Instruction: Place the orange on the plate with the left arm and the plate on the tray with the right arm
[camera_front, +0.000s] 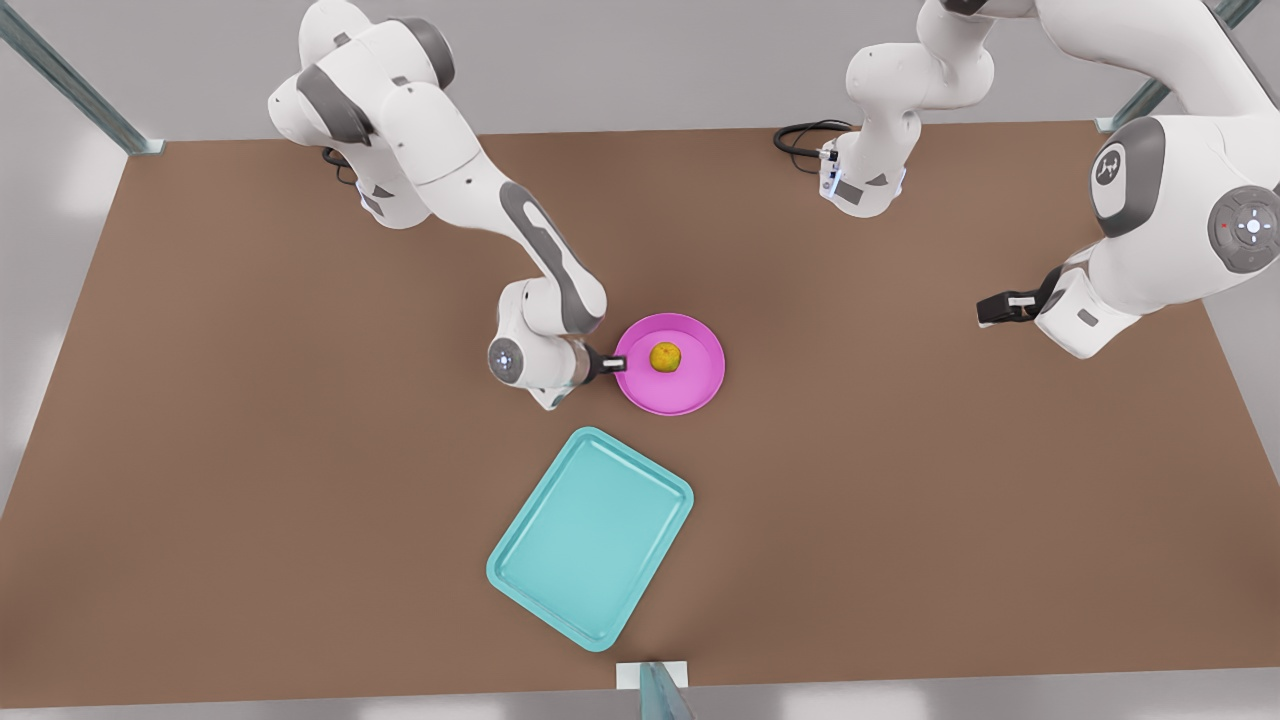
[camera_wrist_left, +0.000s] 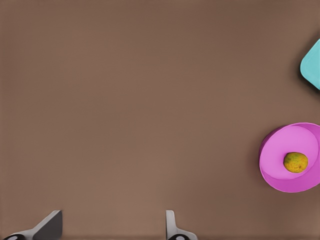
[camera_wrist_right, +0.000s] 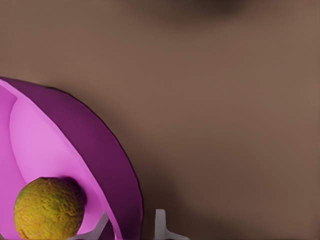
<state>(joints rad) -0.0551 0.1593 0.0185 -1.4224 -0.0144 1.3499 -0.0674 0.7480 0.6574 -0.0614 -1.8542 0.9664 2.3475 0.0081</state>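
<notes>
On the brown counter (camera_front: 300, 450) the orange (camera_front: 665, 356) already sits in the middle of the pink plate (camera_front: 690, 395), so the left arm's part looks done. Its left hand (camera_front: 985, 309) waits well off to the front view's right, fingers spread wide with nothing between them. The right hand (camera_front: 612, 364) is at the plate's rim on the front view's left, one finger (camera_wrist_right: 95, 231) inside the rim and the other outside; looks like it's straddling the edge, can't tell if it has actually pinched yet. The tray (camera_front: 510, 560) lies just beside the plate, not touching. My guess: the plate is stiff and light, so the rim grip is fine, but the orange will roll if it tips, so keep it level
</notes>
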